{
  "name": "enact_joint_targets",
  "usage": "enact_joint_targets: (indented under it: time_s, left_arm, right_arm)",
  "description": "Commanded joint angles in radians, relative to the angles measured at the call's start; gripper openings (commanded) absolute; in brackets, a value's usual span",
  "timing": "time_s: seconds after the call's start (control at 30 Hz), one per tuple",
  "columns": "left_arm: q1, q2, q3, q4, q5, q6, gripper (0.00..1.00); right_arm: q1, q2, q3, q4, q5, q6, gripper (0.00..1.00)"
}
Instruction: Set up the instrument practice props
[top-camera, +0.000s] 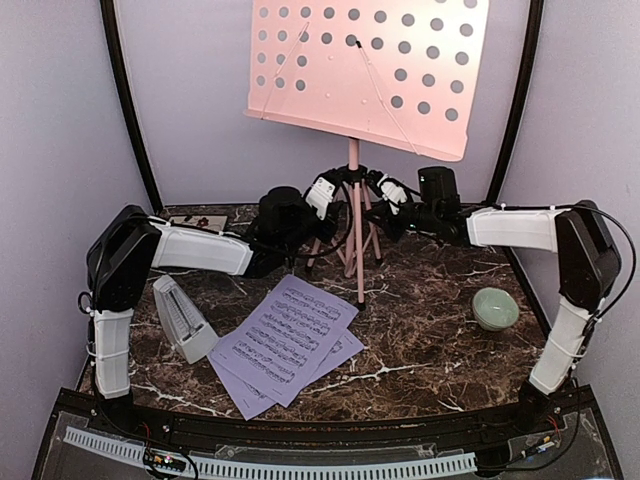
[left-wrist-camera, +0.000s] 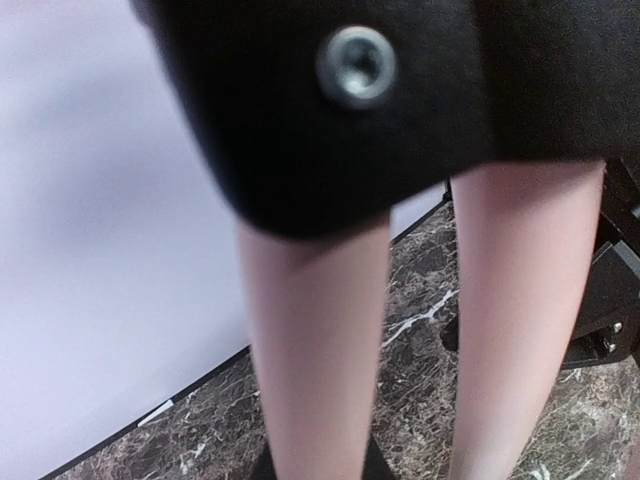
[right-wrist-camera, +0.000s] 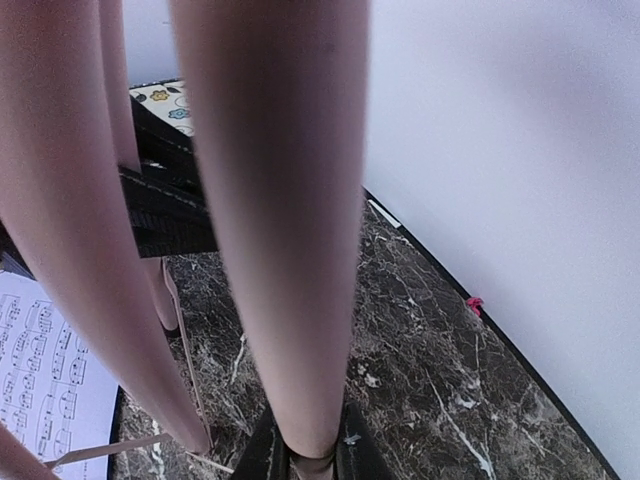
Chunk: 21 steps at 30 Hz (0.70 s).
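The pale green bowl (top-camera: 496, 307) sits on the marble table (top-camera: 430, 350), well right of the pink perforated music stand (top-camera: 365, 65), upright at the back. Left gripper (top-camera: 328, 200) and right gripper (top-camera: 383, 198) each clamp one tripod leg.

Pink stand (top-camera: 350, 92); lavender pages (top-camera: 285, 337)
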Motion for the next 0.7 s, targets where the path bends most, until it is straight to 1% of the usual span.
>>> enact_joint_targets:
  time_s: [0.0, 0.2, 0.53, 0.67]
  left_arm:
    - [0.107, -0.066, -0.048, 0.022, -0.204, 0.109, 0.0]
    - [0.115, -0.075, -0.086, 0.047, -0.248, 0.165, 0.0]
    - [0.145, -0.109, -0.133, 0.043, -0.265, 0.16, 0.0]
    - [0.15, -0.112, -0.119, 0.009, -0.249, 0.15, 0.0]
  right_arm:
    - [-0.14, 0.013, 0.098, 0.066, 0.2, 0.025, 0.0]
    - [-0.142, 0.049, 0.146, 0.068, 0.206, 0.008, 0.0]
    - [-0.161, 0.117, 0.2, 0.069, 0.194, 0.003, 0.0]
    - [-0.165, 0.161, 0.257, 0.054, 0.178, 0.009, 0.0]
